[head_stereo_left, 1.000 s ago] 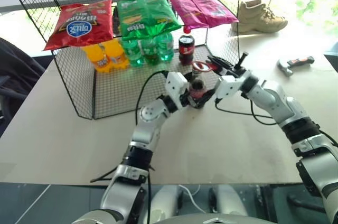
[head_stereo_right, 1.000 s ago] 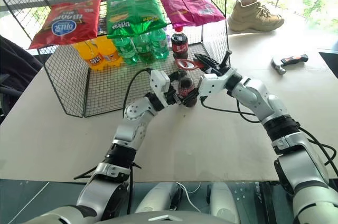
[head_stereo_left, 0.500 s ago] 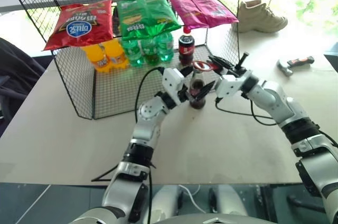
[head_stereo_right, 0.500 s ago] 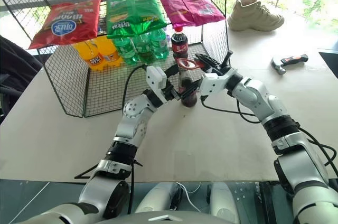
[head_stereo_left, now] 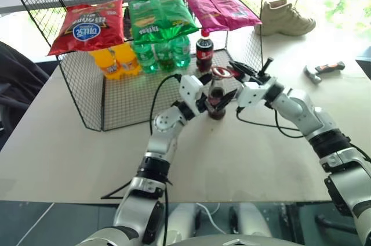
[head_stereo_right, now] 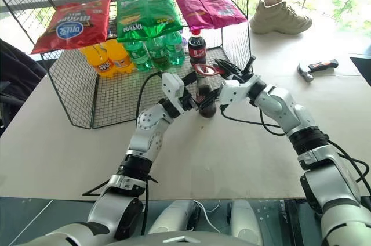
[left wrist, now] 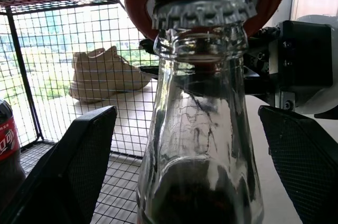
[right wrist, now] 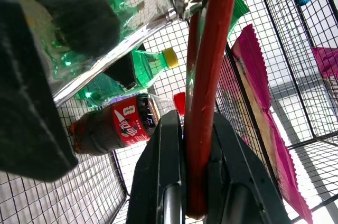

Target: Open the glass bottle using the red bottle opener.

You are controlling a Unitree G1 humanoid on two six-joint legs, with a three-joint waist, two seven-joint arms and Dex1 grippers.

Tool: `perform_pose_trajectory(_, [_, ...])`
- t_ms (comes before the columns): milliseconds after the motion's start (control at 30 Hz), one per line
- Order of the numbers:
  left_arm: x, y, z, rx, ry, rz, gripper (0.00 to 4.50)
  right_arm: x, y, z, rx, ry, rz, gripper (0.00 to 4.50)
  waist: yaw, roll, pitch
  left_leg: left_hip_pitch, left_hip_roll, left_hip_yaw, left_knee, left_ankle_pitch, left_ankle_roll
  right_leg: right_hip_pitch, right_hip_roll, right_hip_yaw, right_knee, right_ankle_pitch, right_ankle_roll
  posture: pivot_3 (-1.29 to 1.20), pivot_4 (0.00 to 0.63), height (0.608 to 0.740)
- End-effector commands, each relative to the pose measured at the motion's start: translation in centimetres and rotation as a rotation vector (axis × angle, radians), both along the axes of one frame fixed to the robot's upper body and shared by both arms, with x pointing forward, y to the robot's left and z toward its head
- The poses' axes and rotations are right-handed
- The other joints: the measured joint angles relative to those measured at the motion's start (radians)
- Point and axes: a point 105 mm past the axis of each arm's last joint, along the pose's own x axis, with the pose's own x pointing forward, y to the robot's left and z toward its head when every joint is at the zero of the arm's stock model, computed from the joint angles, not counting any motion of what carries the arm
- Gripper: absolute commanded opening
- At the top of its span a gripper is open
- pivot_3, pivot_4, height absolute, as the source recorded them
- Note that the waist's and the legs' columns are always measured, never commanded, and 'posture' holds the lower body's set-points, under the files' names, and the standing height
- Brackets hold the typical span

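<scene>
Near the middle of the worktop [head_stereo_left: 243, 159], just in front of the wire rack [head_stereo_left: 93, 107], the glass bottle [head_stereo_left: 216, 104] is standing upright. Left gripper [left wrist: 195, 166] is spreading its fingers around the bottle without touching it. Right gripper [right wrist: 193, 155] is pinching the red bottle opener [head_stereo_left: 221, 72], whose ring is sitting over the cap.

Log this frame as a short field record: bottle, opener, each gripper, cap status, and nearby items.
bottle: slim clear-glass cola bottle with dark liquid, upright on the table beside the wire rack
opener: flat red bottle opener, ring head over the crown cap
left gripper: open, fingers either side of the bottle, not touching
right gripper: shut on the opener's handle
cap status: still on
nearby: hammer, beige shoe
</scene>
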Motion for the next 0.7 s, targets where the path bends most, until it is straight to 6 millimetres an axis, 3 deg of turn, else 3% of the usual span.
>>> perform_pose_trajectory(33, [-0.26, 0.14, 1.23, -0.042, -0.046, -0.007, 3.93, 0.64, -1.01, -0.99, -0.034, 0.036, -0.052, 0.00, 0.000, 0.000, 0.000, 0.000, 0.000, 0.000, 0.000, 0.000, 0.000, 0.000, 0.000, 0.000, 0.000, 0.000, 0.000, 0.00, 0.150, 0.740])
perform_pose_trajectory(200, [-0.10, 0.17, 1.11, -0.025, -0.045, 0.001, 2.14, 0.64, -0.96, -1.00, -0.029, 0.038, -0.051, 0.00, 0.000, 0.000, 0.000, 0.000, 0.000, 0.000, 0.000, 0.000, 0.000, 0.000, 0.000, 0.000, 0.000, 0.000, 0.000, 0.00, 0.150, 0.740])
perform_pose_trajectory(700, [0.01, 0.11, 0.66, -0.004, -0.037, 0.005, 2.14, 0.43, -0.53, -1.20, -0.040, 0.033, -0.034, 0.00, -0.001, 0.000, 0.000, 0.000, 0.000, 0.000, 0.000, 0.000, 0.000, 0.000, 0.000, 0.000, 0.000, 0.000, 0.000, 0.00, 0.150, 0.740])
